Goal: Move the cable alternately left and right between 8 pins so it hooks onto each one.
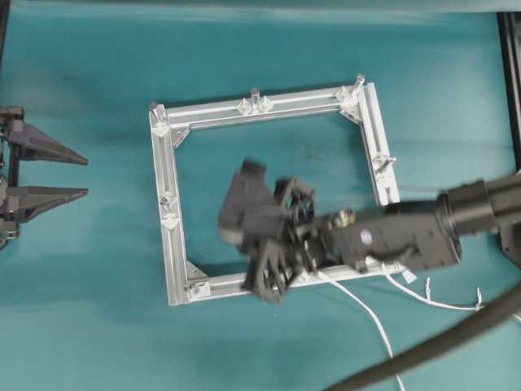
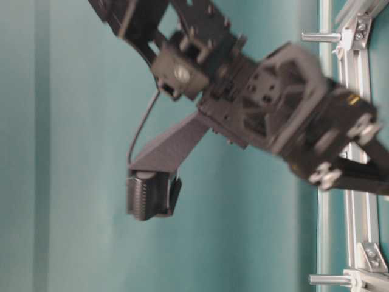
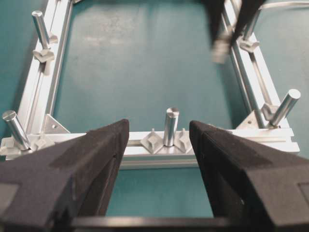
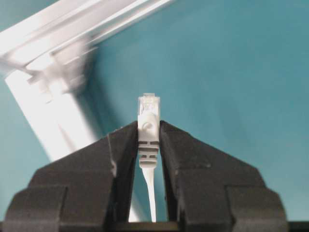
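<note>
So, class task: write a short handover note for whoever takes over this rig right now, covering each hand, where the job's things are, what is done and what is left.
Left hand: open, holding nothing, parked left of the aluminium frame.
Right hand: shut on the cable just behind its plug, over the frame's lower bar.
Cable trails off past the lower right of the frame.
Done: cable picked up.
Left: no pin, such as the one in the left wrist view, visibly has cable hooked on it, so the whole weave remains.
</note>
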`<state>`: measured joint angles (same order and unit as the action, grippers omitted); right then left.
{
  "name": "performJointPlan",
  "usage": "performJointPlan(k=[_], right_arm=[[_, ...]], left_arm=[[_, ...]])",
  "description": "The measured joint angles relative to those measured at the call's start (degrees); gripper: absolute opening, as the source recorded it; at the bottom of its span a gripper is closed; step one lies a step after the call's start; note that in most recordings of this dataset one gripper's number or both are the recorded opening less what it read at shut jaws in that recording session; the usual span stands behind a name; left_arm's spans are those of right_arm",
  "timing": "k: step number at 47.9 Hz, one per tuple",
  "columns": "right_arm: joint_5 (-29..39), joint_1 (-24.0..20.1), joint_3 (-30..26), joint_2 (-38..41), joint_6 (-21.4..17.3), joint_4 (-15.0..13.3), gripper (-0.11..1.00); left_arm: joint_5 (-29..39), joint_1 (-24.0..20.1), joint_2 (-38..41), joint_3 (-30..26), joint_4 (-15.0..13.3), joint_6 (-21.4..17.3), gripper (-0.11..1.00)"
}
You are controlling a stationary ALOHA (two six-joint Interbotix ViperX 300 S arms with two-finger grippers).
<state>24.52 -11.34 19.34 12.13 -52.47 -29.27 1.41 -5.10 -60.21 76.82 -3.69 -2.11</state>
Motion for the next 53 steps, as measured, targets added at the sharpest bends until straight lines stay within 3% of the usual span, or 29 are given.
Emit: performJointPlan(k=[9,23,33,53], right_arm=[[-1.67,-4.83,0.0,0.26,2.02,0.0,0.16],[-2.2,-8.26,-3.69,3.52,7.65,0.0,0.16],[-1.14,-8.09,-11.51,8.79,9.14,0.53,0.16],[9.14,-8.44,-31.29,19.6,9.32,3.87,0.16]], left_arm=[[0.0,0.09,0.0,0.09,0.0,0.0,0.65],[0.0,0.09,0.0,0.09,0.09,0.0,0.65],[0.0,0.18,0.0,0.09,0.09,0.0,0.65],[0.0,2.2,0.0,1.14,0.0,0.0,0.65]])
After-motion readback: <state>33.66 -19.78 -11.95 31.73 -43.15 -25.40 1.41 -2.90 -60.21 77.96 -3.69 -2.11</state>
